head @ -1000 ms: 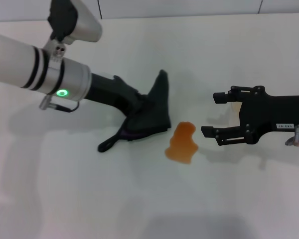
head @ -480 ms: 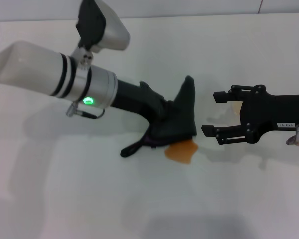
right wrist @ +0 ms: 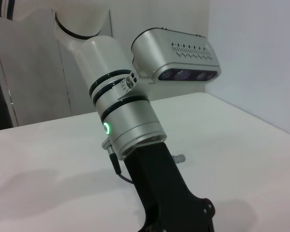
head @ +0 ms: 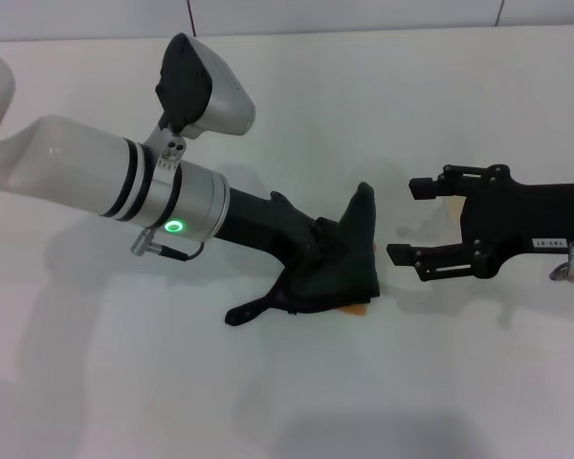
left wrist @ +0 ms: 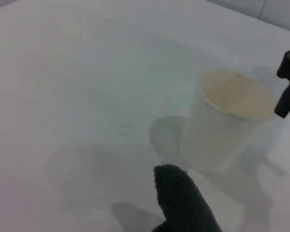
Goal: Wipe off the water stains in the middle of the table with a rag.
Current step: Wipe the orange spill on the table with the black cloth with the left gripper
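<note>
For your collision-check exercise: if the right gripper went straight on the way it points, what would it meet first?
Probably the soft black rag under the left gripper; the right gripper, open, points at it across bare white table.

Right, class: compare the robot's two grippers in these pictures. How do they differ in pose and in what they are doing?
The left gripper is angled down onto the table, pressing the black rag over the orange stain; the right gripper slants down less steeply, apart from the rag. The left one's fingers are buried in cloth; the right gripper's fingers are spread open, holding nothing. Both are black.
</note>
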You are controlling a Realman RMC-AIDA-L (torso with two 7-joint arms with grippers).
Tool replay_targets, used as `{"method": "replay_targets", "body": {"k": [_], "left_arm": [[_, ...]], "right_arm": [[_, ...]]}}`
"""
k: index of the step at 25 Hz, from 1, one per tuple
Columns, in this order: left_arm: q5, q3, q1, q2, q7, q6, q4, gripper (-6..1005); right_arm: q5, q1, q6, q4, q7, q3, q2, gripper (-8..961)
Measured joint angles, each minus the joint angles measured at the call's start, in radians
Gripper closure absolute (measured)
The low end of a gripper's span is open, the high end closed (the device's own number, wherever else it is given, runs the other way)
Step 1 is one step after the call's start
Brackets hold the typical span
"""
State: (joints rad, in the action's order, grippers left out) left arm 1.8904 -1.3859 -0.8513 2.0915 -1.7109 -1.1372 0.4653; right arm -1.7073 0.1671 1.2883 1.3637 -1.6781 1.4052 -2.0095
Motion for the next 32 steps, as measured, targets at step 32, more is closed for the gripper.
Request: {"method": "replay_targets", "body": {"k": [32], "left_arm": [[-0.044, -0.106, -0.014, -0.012, 0.008, 0.095, 0.008, 925]], "right_arm": [[0.008, -0.006, 0.003, -0.001, 0.000, 0.014, 0.000, 81]]}}
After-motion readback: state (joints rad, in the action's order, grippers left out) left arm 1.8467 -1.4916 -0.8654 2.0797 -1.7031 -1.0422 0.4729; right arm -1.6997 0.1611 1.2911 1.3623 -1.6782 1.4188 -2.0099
